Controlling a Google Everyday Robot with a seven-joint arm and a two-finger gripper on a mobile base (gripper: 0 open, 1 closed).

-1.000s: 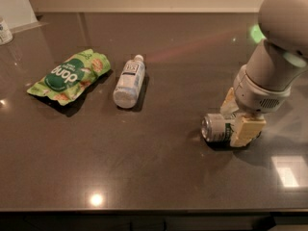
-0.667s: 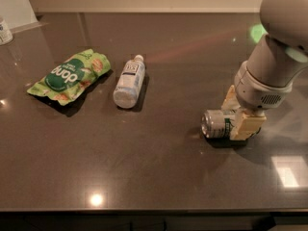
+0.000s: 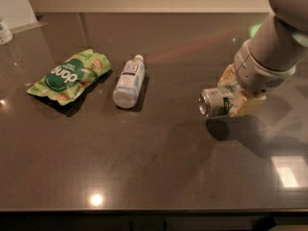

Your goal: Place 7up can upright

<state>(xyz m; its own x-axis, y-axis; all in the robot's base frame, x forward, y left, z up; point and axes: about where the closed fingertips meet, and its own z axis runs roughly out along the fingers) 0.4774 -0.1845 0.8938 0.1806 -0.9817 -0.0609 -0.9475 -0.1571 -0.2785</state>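
Note:
The 7up can [image 3: 215,102] is silver with green lettering. It is held on its side in the air above the dark table [image 3: 144,158], its top end facing left toward the camera. My gripper [image 3: 234,96] is shut on the can, its cream-coloured fingers [image 3: 248,105] clamped around the can's body at the right of the view. The can's shadow falls on the table just below it. The arm's grey-white wrist rises to the upper right corner.
A clear plastic water bottle [image 3: 128,82] lies on its side left of centre. A green snack bag [image 3: 70,75] lies further left. A small white container [image 3: 5,31] stands at the far left edge. The table's front edge runs along the bottom.
The gripper has lifted the can off the table; it was lying on the surface, now it hangs above its shadow, still on its side. The bottle and bag have not moved.

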